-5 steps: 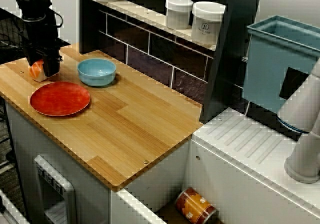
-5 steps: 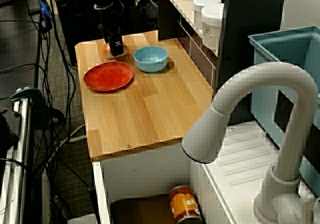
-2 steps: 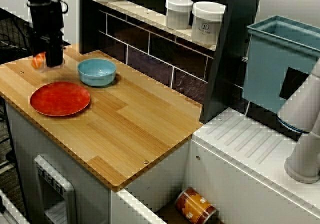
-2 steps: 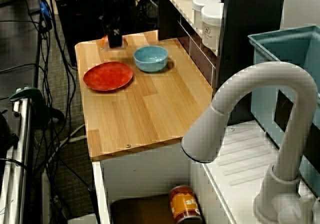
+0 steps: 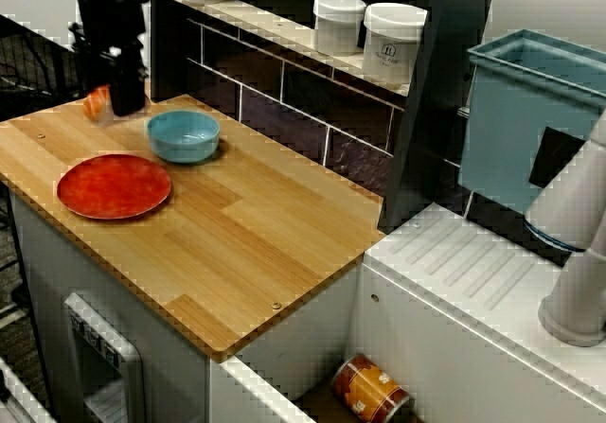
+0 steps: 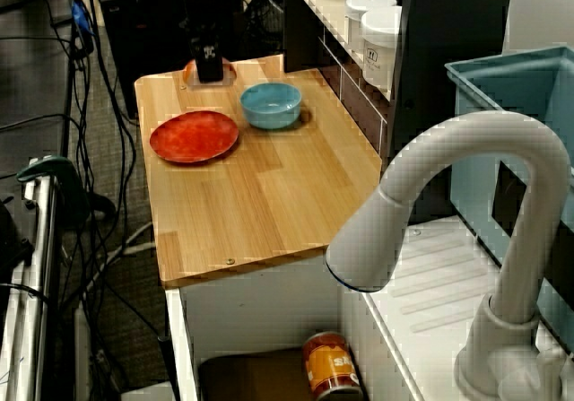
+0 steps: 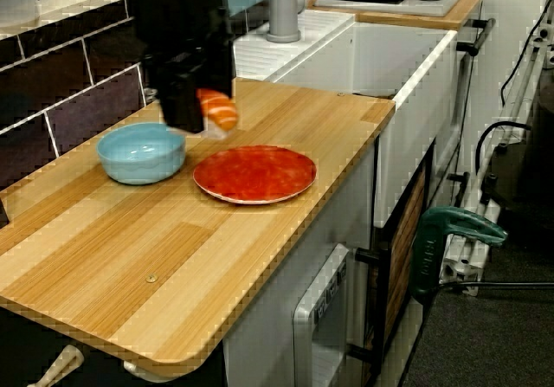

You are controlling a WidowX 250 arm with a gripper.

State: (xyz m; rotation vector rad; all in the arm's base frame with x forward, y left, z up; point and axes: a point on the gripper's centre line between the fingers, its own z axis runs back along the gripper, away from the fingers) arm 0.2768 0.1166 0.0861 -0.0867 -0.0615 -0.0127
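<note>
Orange-white food piece point(image 7: 218, 110) is in the tool point(image 5: 112, 101), which is closed on it w/ a firm pinch. In the low side view the piece looks lifted clear of the table point(image 5: 256, 243). It hangs over the back-left corner, just left of the blue bowl point(image 5: 184, 134) and behind the red plate point(image 5: 114, 185). Progress, judging from this: grasp and lift done. The piece isn't set on anything, and bowl & plate are both bare. Further out, two white jars point(image 5: 339, 24) stand on the shelf. A can point(image 5: 369, 390) lies in the sink below the table's right end.
</note>
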